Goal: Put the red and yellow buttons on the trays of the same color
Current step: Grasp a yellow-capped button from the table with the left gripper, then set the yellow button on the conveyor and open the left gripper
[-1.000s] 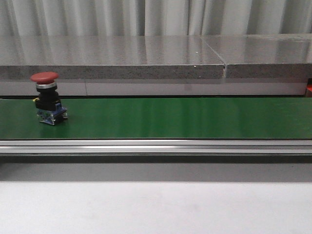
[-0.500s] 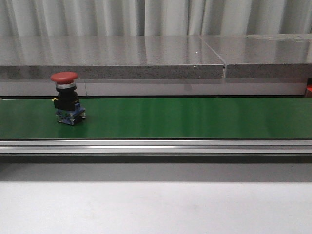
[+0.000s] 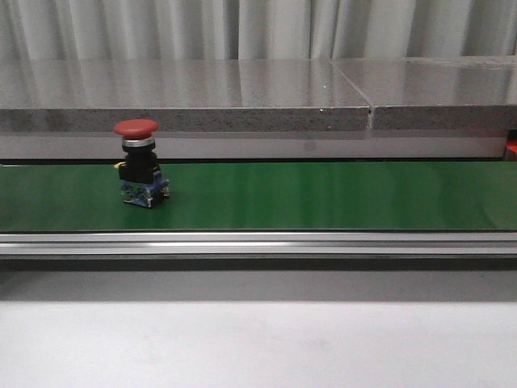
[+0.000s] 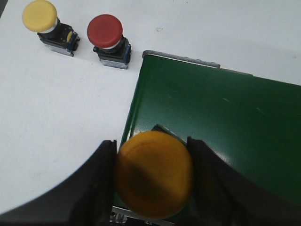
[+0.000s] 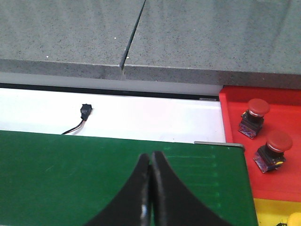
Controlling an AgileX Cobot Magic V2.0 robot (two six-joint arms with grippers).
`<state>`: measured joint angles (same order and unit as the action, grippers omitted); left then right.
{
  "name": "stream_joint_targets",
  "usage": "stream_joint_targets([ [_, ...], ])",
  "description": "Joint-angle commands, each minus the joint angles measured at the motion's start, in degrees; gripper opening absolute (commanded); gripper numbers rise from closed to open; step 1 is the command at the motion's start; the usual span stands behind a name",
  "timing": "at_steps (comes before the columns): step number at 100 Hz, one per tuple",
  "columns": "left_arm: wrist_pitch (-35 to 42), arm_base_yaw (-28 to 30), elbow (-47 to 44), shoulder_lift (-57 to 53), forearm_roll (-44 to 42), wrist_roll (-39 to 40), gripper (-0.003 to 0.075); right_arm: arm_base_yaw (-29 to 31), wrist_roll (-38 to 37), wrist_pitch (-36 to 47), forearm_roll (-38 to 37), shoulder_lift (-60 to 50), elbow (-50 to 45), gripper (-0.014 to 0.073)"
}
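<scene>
left claw [image 4: 153, 176]: clamped on yellow button [image 4: 154, 173], hung over green belt [image 4: 225, 136] end for feeding | right claw [image 5: 150, 188]: closed, empty | red button [image 3: 139, 162]: upright on belt, 9 o'clock | red tray [image 5: 282, 141]: two red buttons

A green conveyor belt [image 3: 323, 194] runs across the front view, edged by an aluminium rail [image 3: 258, 242]. Behind it lies a grey speckled stone ledge [image 3: 242, 93] before pale curtains [image 3: 258, 28]. A black cable end [image 5: 84, 111] rests on the white tabletop [image 5: 155, 117].
</scene>
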<state>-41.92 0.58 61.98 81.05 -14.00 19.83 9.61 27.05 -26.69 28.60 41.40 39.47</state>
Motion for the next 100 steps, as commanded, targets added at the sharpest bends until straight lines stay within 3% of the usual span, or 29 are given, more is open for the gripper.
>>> stream_joint_targets([
  [1, 3.4, -0.3, 1.4, -0.5, -0.5, 0.1, -0.0011, -0.1, 0.5, 3.2, 0.6, -0.4, 1.4, -0.0067],
  [39, 3.4, -0.3, 1.4, 4.8, -0.4, 0.1, 0.0026, -0.1, 0.5, 3.2, 0.6, -0.4, 1.4, -0.0067],
  [47, 3.4, -0.3, 1.4, 4.8, -0.4, 0.1, 0.0101, -0.1, 0.5, 3.2, 0.6, -0.4, 1.4, -0.0067],
  [54, 3.4, -0.3, 1.4, 4.8, -0.2, 0.1, 0.0213, -0.1, 0.5, 3.2, 0.6, -0.4, 1.4, -0.0067],
  [66, 3.5, -0.3, 1.4, 4.8, -0.2, 0.1, 0.0475, -0.1, 0.5, 3.2, 0.6, -0.4, 1.4, -0.0067],
  [74, 3.6, -0.3, 1.4, 4.8, -0.2, -0.1, 0.0594, -0.1, 0.5, 3.2, 0.6, -0.4, 1.4, -0.0067],
  [80, 3.7, -0.3, 1.8, 4.8, -0.2, -1.6, 0.0624, -0.1, 0.5, 3.2, 0.6, -0.4, 1.4, -0.0067],
  [100, 2.5, -1.0, 5.0, 3.9, 0.3, -3.1, 0.0622, -0.1, 0.5, 3.2, 0.6, -0.4, 1.4, -0.0067],
])
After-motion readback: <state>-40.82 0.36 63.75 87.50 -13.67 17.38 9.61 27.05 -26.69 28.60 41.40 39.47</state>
